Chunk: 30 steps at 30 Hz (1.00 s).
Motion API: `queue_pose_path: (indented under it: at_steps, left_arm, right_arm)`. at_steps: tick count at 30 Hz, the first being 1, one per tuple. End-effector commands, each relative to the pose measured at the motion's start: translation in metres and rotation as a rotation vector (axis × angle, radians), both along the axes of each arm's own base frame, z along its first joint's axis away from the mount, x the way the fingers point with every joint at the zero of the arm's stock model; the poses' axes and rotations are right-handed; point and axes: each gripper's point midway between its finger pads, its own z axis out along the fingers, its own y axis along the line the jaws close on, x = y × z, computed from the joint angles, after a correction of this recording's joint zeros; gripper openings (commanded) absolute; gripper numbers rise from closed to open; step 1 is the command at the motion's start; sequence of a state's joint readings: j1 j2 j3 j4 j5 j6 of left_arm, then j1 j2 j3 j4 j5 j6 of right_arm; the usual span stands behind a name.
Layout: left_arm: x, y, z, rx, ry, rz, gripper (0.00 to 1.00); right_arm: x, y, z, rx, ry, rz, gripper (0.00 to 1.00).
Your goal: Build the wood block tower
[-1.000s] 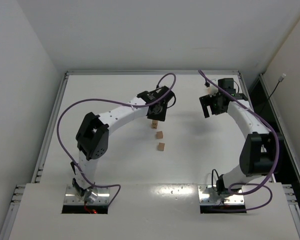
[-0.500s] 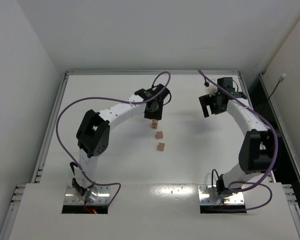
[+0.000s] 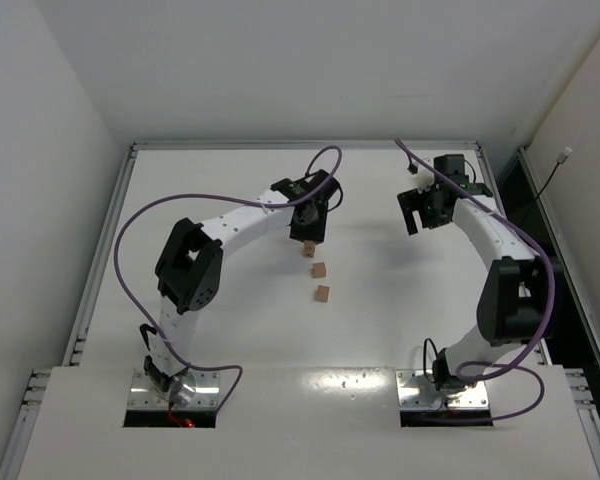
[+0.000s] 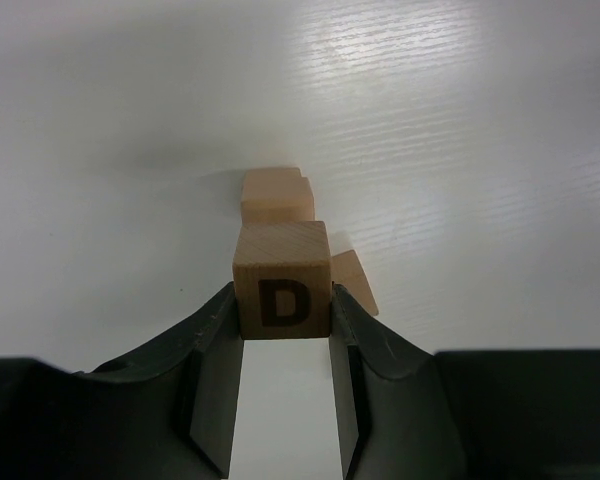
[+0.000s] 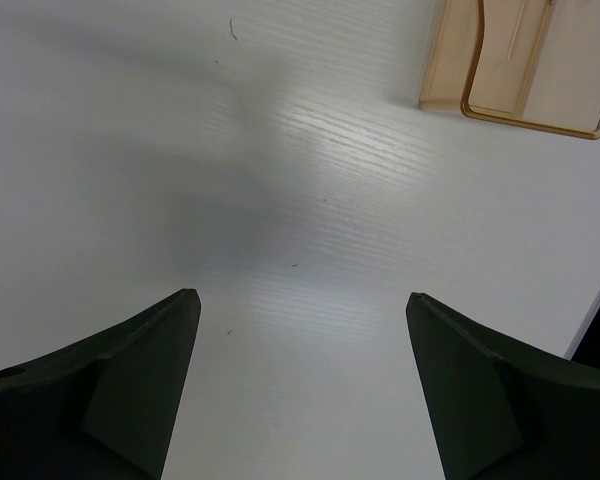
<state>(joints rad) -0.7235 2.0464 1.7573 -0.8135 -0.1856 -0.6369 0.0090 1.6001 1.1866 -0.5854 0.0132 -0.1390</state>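
Wooden cube marked D (image 4: 280,262) is clamped between the left hand's (image 4: 283,305) fingers, near the middle of the white surface (image 4: 480,150). Another wood block (image 4: 277,195) lies just behind it, a third block (image 4: 356,282) beside it. The right hand (image 5: 300,297) hangs spread wide, empty, near a tan tray (image 5: 525,110).

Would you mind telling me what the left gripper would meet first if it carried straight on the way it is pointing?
Probably the plain wood block lying just beyond the D block clamped in the fingers of the left gripper; depth is unclear, so the white table might come first.
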Motion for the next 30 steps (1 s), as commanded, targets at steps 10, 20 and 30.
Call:
queue_pose_path:
  at_steps: [10,20,30]
  left_arm:
    - [0.010,0.005,-0.010,0.006,0.011,0.007,0.00]
    - [0.011,0.003,-0.014,0.003,0.016,-0.006,0.00]
    - [0.010,0.002,-0.012,-0.010,0.015,-0.011,0.00]
  right_arm:
    - [0.014,0.005,0.013,0.013,-0.045,0.023,0.81]
    - [0.014,0.005,0.010,0.013,-0.036,0.023,0.81]
    - [0.014,0.005,0.010,0.013,-0.036,0.023,0.81]
